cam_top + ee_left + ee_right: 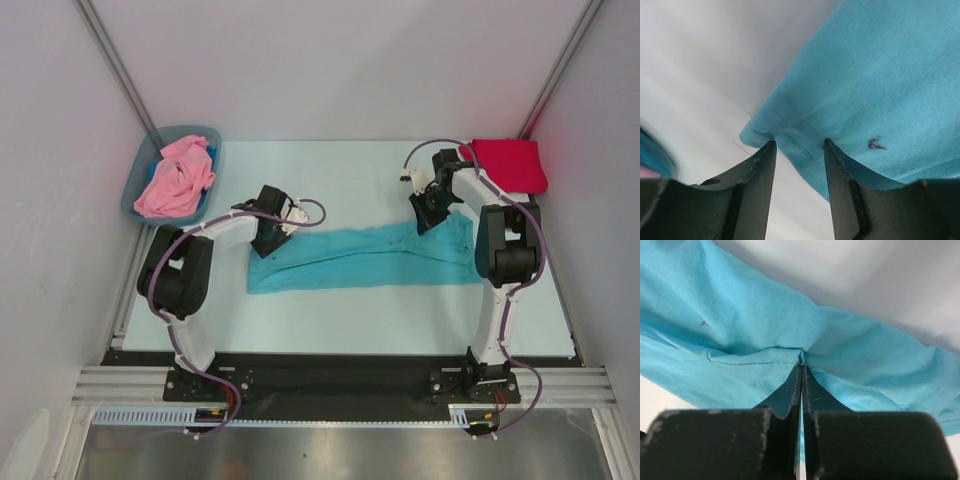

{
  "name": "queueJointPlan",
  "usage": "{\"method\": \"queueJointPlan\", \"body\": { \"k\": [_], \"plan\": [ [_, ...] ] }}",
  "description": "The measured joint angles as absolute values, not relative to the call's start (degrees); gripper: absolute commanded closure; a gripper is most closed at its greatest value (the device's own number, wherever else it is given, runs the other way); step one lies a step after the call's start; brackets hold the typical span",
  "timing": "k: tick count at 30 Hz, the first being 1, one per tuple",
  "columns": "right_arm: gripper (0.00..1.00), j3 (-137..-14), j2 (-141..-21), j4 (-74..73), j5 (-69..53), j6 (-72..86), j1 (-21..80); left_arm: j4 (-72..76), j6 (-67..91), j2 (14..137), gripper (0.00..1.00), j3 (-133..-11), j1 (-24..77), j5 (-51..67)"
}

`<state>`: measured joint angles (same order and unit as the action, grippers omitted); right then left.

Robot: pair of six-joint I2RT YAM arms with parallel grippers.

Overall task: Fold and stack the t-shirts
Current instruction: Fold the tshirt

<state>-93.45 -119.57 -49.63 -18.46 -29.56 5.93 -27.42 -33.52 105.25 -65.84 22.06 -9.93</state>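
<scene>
Teal shirt (370, 258) lies stretched left to right across the worktop (330, 310), mid-fold. Right end effector (801, 367) is pressed together, pinching a fold in its right part. Left end effector (799, 143) is partly spread, straddling the left hem without gripping. Next, I'd say: right opens, then closes again. Red shirt (510, 163) sits far right.

- Only slivers of something blue (209, 149) show under the pink t-shirt (175, 178) in the bin (133, 195); we cannot tell what it is.
- From above, the left gripper (268, 243) hides its own fingertips and the teal t-shirt (370, 258) corner beneath.
- Our left wrist view cuts that shirt off top and right; its left edge is a blur.
- The right gripper (802, 367) hides the cloth it pinches.
</scene>
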Motion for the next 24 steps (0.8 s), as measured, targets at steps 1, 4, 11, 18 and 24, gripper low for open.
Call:
{"method": "queueJointPlan", "body": {
  "k": [1,4,11,18,24],
  "plan": [
    [1.0,-93.45,-119.52,-49.8,-18.61,-29.58,5.93,-27.46,-33.52,105.3,0.51,-65.87,22.06,-9.93],
    [1.0,-93.45,-118.89,-51.0,-19.9,-29.69,5.93,-27.59,-33.52,105.38,0.51,-66.02,22.06,-9.93],
    [1.0,-93.06,-114.54,-56.51,-25.21,-31.73,5.93,-27.62,-33.52,105.41,0.51,-66.02,22.09,-9.93],
    [1.0,-89.34,-111.15,-62.13,-27.66,-36.03,6.37,-27.66,-33.54,105.41,0.51,-66.02,22.11,-10.02],
    [1.0,-86.39,-111.09,-68.86,-27.9,-41.34,6.59,-27.7,-33.67,105.45,0.51,-66.11,22.11,-10.22]
  ]
}}
